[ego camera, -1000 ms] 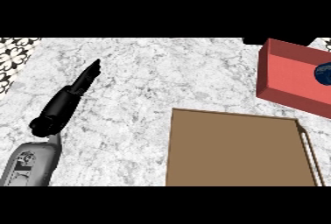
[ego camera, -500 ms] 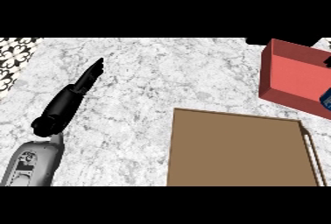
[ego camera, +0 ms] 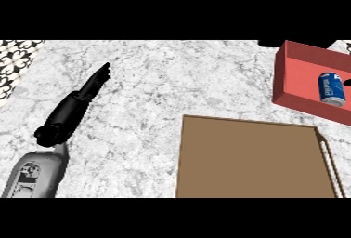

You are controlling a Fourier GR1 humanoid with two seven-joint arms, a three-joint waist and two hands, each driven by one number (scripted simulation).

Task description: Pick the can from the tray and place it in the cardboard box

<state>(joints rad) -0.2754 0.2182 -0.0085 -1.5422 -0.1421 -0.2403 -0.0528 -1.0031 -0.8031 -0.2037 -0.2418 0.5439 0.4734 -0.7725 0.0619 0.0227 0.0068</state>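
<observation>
Now the right hand, barely in view, should reach the can (ego camera: 332, 88) lying in the tray (ego camera: 295, 74) at the counter's (ego camera: 171, 79) far right corner; left hand (ego camera: 81, 100) rests straight-fingered.

Besides a black fingertip of the right hand at the right edge, the left limb is seen, well to the left of the cardboard box (ego camera: 257, 160); its forearm (ego camera: 35, 174) is cased in a pale grey shell with rounded edges, on which dark recessed panels and small black markings are set, too small to be read. Beyond a narrow black wrist the left hand (ego camera: 72, 109) is formed entirely in glossy black; it is seen edge-on as a long, slim shape tapering to a point, with soft highlights along its length.
</observation>
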